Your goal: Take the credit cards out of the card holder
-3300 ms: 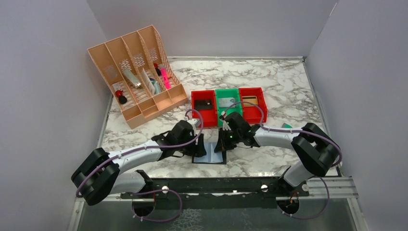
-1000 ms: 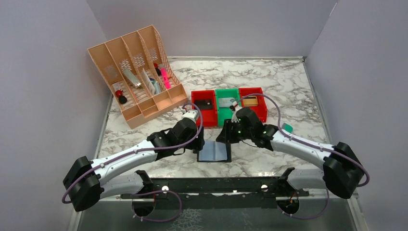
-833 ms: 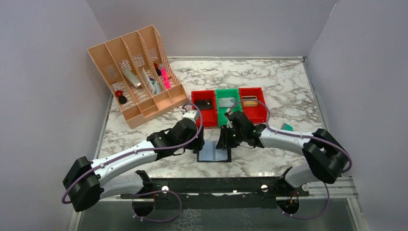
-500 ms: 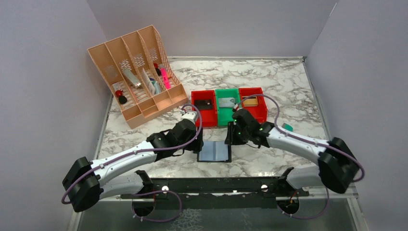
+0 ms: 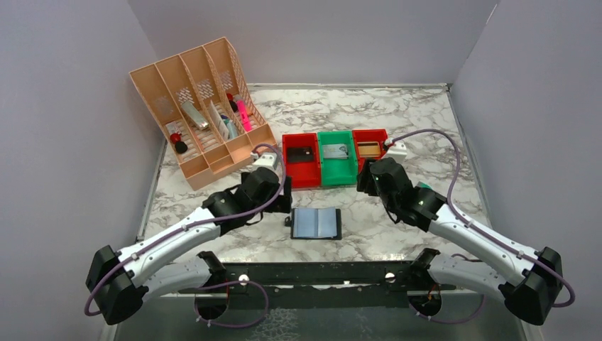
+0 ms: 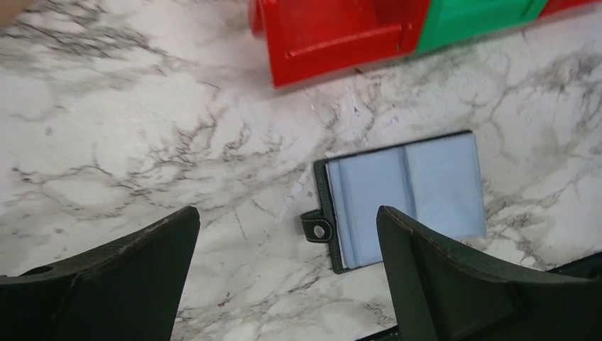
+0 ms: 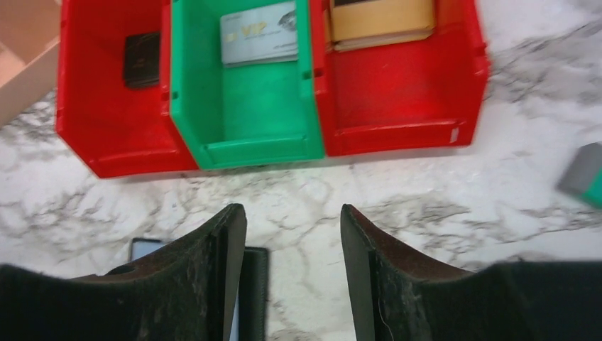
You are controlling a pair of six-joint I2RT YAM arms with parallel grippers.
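Well, both hang open and empty: my left pincer (image 6: 287, 220) above the card holder (image 6: 405, 195), which lies spread flat on the tabletop (image 5: 397, 135), and my right pincer (image 7: 292, 213) nearer the bins (image 7: 248, 153) where credit cards (image 7: 258, 33) lie. I'd first check that the holder looks empty. If a card is left inside, I'd pin the tab edge and slide it out flat.

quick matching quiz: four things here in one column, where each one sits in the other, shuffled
Things:
1. holder
2. grey card
3. tan card
4. dark card

Places:
a. in the green bin
b. in the left red bin
c. lying open on the marble
d. in the right red bin

Pairs: 1-c, 2-a, 3-d, 4-b
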